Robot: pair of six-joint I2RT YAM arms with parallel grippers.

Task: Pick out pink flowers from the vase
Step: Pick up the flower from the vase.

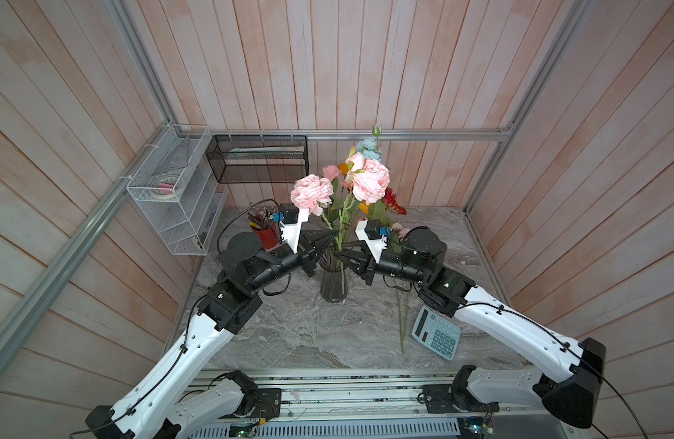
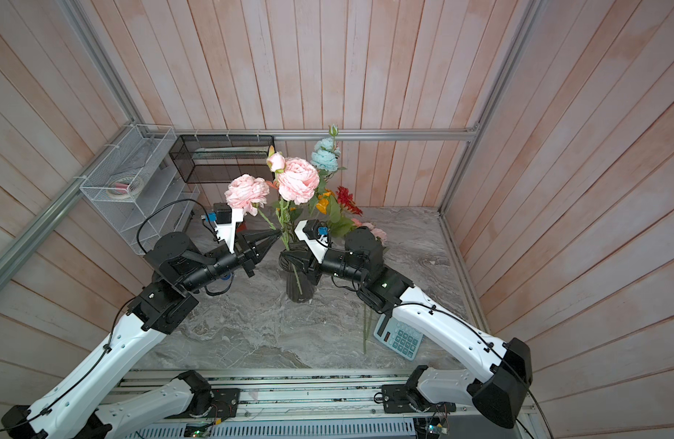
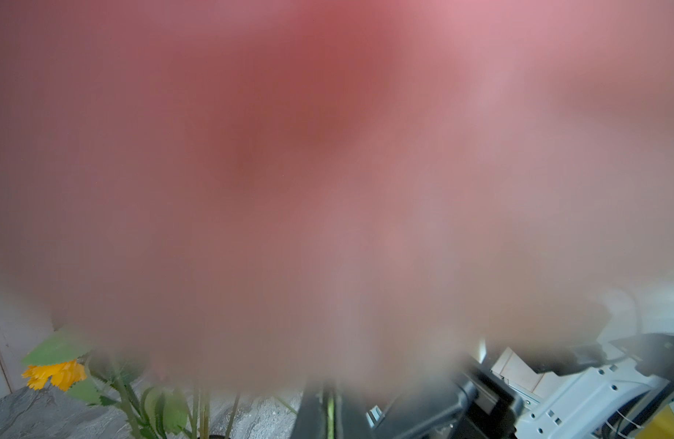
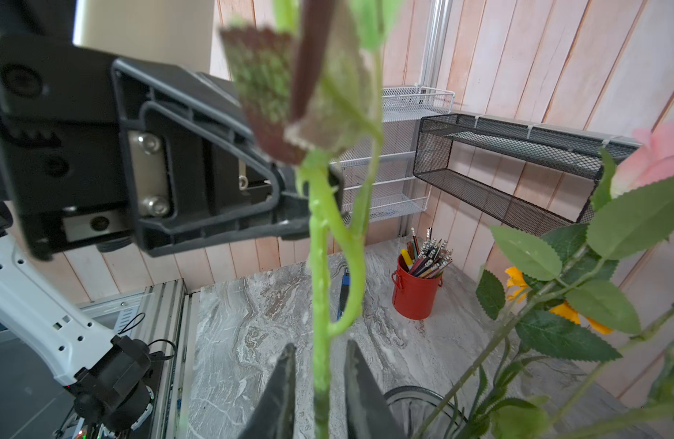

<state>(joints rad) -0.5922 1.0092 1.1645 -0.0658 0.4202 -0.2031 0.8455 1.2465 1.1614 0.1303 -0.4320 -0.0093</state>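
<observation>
Both top views: vase standing mid-worktop between two arms, pink flowers rising from it; left hand gripping leaning pink flower below bloom, fully closed.
Left wrist: pink blur covering lens.
Right wrist: right hand straddling same flower's stem, fingers narrowly parted, not pinching.
</observation>
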